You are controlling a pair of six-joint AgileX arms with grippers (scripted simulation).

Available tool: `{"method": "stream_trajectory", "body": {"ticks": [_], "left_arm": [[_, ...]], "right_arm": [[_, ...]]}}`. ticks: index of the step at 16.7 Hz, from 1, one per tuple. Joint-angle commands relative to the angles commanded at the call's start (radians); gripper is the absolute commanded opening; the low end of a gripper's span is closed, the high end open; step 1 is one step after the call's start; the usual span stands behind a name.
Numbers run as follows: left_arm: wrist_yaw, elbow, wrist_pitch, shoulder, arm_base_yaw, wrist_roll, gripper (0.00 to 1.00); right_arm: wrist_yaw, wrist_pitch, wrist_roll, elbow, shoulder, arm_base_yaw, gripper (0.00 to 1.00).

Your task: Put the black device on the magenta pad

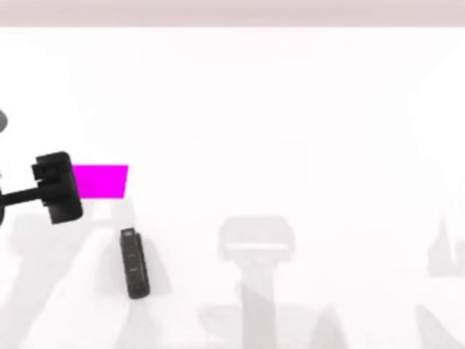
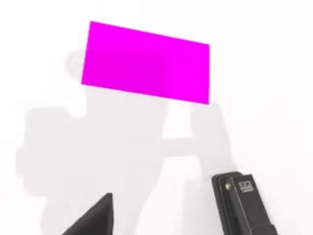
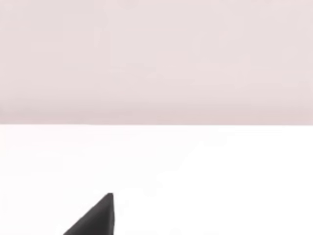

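The black device [image 1: 134, 263] lies flat on the white table, lengthwise toward the front edge, just in front of the magenta pad [image 1: 102, 182]. My left gripper [image 1: 57, 187] hovers at the pad's left end, covering that edge, apart from the device and holding nothing. In the left wrist view the magenta pad [image 2: 146, 63] lies ahead, the device [image 2: 243, 205] is off to one side, and one dark fingertip [image 2: 95, 220] shows, set wide. My right arm is out of the top view. Its wrist view shows one wide-set fingertip [image 3: 98, 218] over bare table.
Grey shadows of the arms fall across the front of the table [image 1: 290, 145]. A pale pinkish wall band [image 1: 232, 11] runs along the table's back edge.
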Motion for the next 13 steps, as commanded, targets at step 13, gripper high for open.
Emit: {"method": "stream_trajectory", "body": {"ticks": [13], "left_arm": [[0.000,0.629,-0.556,0.839,-0.230,-0.352,1.00]], "right_arm": [[0.000,0.000,0.000,0.000,0.000,0.000,1.00]]}}
